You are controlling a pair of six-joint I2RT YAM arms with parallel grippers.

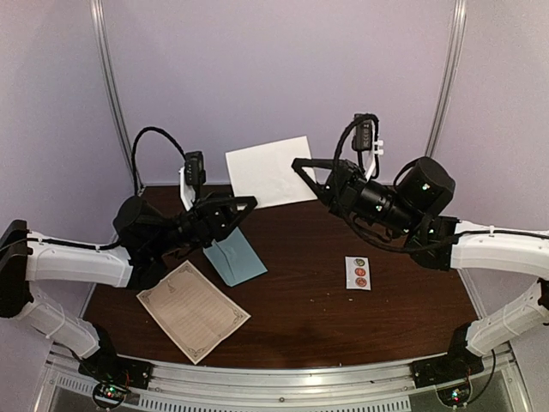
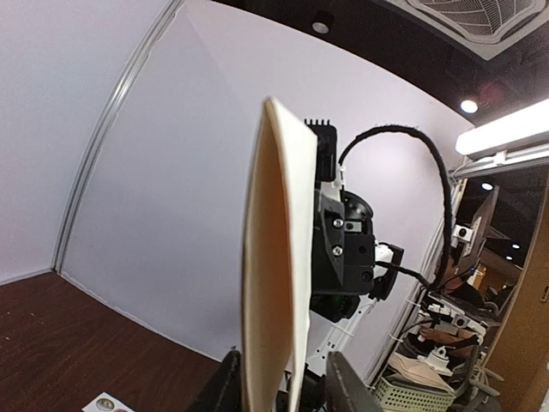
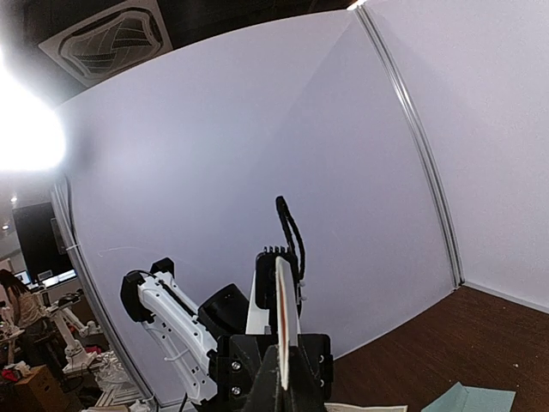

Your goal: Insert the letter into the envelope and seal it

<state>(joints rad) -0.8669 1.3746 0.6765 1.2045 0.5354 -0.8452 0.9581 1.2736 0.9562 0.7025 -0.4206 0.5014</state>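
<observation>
Holding a white sheet (image 1: 270,172) aloft edge-on: left gripper (image 1: 245,205) closing on one side and right gripper (image 1: 302,165) clenched on the other, probably to keep it taut. Letter (image 1: 193,309) lies flat, near-left on table (image 1: 343,322); envelope (image 1: 233,257) just beside it.

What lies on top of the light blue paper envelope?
Nothing visibly rests on the light blue paper envelope; the raised left claw covers its far edge from view.
</observation>
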